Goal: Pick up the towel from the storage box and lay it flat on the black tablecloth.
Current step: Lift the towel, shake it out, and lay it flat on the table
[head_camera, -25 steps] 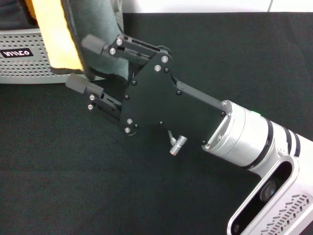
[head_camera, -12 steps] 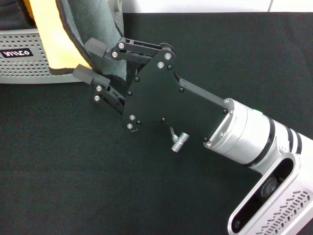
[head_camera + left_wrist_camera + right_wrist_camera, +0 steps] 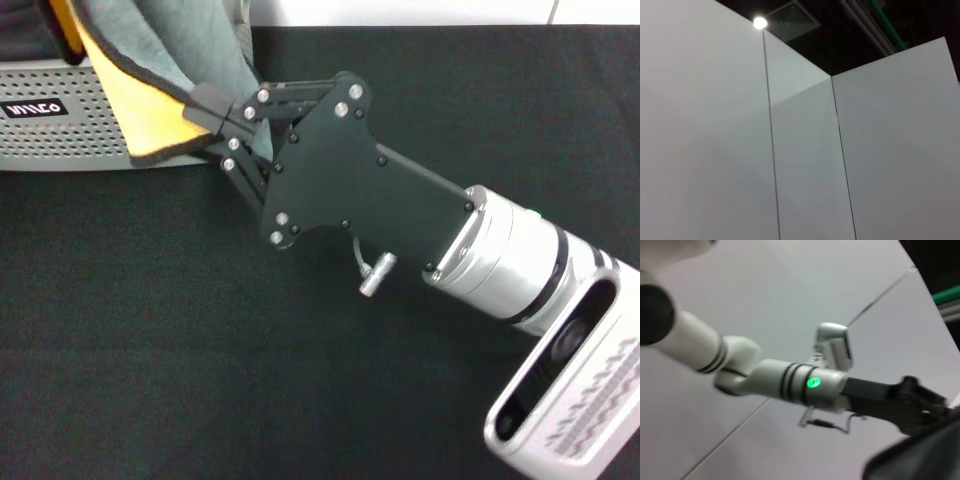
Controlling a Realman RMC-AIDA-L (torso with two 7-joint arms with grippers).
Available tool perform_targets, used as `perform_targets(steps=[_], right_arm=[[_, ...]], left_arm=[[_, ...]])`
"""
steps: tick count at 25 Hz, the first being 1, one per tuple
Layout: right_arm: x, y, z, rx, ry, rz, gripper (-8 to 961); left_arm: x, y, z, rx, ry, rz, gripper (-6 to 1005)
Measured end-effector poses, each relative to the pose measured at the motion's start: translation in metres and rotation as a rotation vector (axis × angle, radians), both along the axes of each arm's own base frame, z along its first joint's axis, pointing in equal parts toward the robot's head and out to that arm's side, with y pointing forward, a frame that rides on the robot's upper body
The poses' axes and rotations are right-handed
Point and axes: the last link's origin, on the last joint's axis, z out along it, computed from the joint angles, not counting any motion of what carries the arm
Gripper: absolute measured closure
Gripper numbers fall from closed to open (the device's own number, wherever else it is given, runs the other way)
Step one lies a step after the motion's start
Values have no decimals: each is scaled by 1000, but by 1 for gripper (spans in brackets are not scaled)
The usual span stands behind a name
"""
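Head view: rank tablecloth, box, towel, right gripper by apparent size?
1. Tablecloth, fills most of the view.
2. Right gripper, near the camera, so it looks oversized.
3. Towel and box: similar, both cropped, unranked.

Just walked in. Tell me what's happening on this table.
The right gripper is shut on the hanging edge of the towel, a yellow-orange cloth with a grey side, which drapes over the rim of the storage box at the table's far left. Most of the towel is still at the box, so nothing is laid out on the black tablecloth yet. The left gripper shows in the right wrist view, held up away from the table; its fingers can't be made out.
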Motion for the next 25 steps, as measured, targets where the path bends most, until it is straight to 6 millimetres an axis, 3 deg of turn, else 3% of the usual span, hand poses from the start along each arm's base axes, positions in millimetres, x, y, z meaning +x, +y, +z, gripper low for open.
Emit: perform_targets(steps=[5,10,15,19,25], right_arm=[[13,2,15,-121,95,-53,951],[40,1,36,-338,198,-124,949],[67,2,63,-540,264,-156,947],[89,5,84,-757,225,-207,946],[94,-4,88,-935,177,-206,944]], left_arm=[[-18,-4,-12,-59,9,13,986],[-57,-13,-31,-170,-2,14,986],[-85,-23,-37,-292,3,30,986],[-99,-33,-44,-405,59,57,986],[-109,-48,-61,-582,202,75,986]])
